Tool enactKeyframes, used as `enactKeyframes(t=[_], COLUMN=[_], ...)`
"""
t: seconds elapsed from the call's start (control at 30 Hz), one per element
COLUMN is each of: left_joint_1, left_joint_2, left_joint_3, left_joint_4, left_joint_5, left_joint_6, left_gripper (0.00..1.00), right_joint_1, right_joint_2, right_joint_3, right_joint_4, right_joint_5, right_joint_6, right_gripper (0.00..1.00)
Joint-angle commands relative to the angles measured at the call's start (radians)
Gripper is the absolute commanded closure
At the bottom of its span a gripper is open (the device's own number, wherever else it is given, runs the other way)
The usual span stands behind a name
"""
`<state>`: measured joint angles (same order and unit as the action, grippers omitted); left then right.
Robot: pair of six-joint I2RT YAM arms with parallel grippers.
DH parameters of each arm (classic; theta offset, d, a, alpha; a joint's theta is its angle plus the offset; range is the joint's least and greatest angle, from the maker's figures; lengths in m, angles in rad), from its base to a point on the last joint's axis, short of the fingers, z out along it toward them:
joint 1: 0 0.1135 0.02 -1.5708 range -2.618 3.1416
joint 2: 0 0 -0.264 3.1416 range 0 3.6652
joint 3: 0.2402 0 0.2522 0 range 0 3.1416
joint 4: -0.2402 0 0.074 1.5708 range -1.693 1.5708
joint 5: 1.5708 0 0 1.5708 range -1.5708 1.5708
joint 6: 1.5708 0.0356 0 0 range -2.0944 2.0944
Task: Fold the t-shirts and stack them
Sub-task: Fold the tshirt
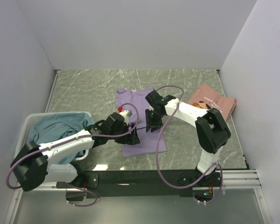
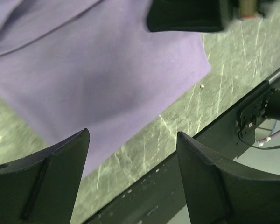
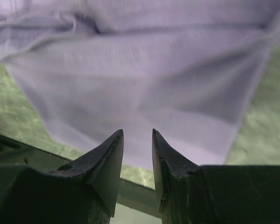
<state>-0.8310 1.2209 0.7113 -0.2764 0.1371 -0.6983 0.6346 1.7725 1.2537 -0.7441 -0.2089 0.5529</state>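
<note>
The table (image 1: 84,88) carries everything; the basket (image 1: 24,133) at its left holds the teal shirt (image 1: 60,128); the lavender shirt (image 1: 133,97) lies mid-table as a long strip, its near hem close to the front edge; the pink shirt (image 1: 212,105) lies compact at far right. Over the lavender cloth, near each other: the left gripper (image 2: 133,156), spread wide and empty; the right gripper (image 3: 136,140), a narrow gap, nothing pinched in it. Risks, as I judge: the arms may knock together, working so close; a shallow pinch may take one layer and skew the fold; a nearward drag may slide the hem off the edge.
</note>
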Motion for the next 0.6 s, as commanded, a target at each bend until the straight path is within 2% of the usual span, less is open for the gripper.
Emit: enactKeyframes(t=[0.0,0.13,0.27,0.57], left_joint_1=[-0.003,-0.003,-0.006,-0.008], left_joint_2=[0.040,0.116,0.190,0.198], left_joint_3=[-0.038,-0.059,-0.064,-0.072], left_joint_4=[0.181,0.223,0.197,0.117], left_joint_5=[0.079,0.070,0.053,0.027], left_joint_6=[0.042,0.045,0.060,0.097], left_gripper=[0.20,0.20,0.22,0.22], right_joint_1=[0.013,0.019,0.027,0.031], right_joint_2=[0.050,0.110,0.165,0.237], right_joint_3=[0.084,0.127,0.151,0.187], right_joint_4=[0.083,0.100,0.100,0.080], right_joint_5=[-0.055,-0.066,-0.063,-0.032], right_joint_6=[-0.002,0.008,0.010,0.010], right_gripper=[0.62,0.62,0.62,0.62])
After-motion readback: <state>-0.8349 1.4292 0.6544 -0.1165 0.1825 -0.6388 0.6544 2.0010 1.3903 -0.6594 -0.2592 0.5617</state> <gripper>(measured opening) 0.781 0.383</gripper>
